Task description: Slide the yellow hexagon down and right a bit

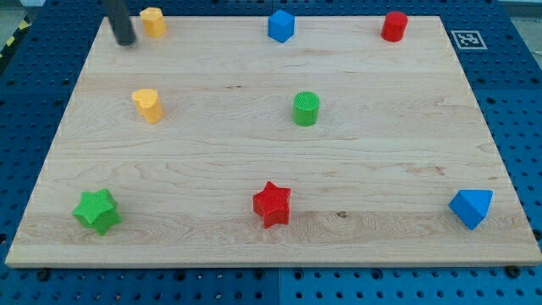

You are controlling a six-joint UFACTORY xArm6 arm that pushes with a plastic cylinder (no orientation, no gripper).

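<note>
Our tip (124, 41) sat at the surface's (381, 169) top-left corner, just left of the yellow hexagon (153, 21), slightly lower, so we judged it should get above-left first; no gripper exists to open or close.

Pale wooden board (381, 169) on blue perforated bench. Far edge: yellow hexagon (152, 21) near left corner, blue block (280, 25) mid-edge, red cylinder (394, 26) near right corner. Middle band: yellow block (147, 105) left, green cylinder (306, 108) centre. Near edge: green star (96, 211) left corner, red star (272, 204) middle, blue block (471, 207) right corner.
</note>
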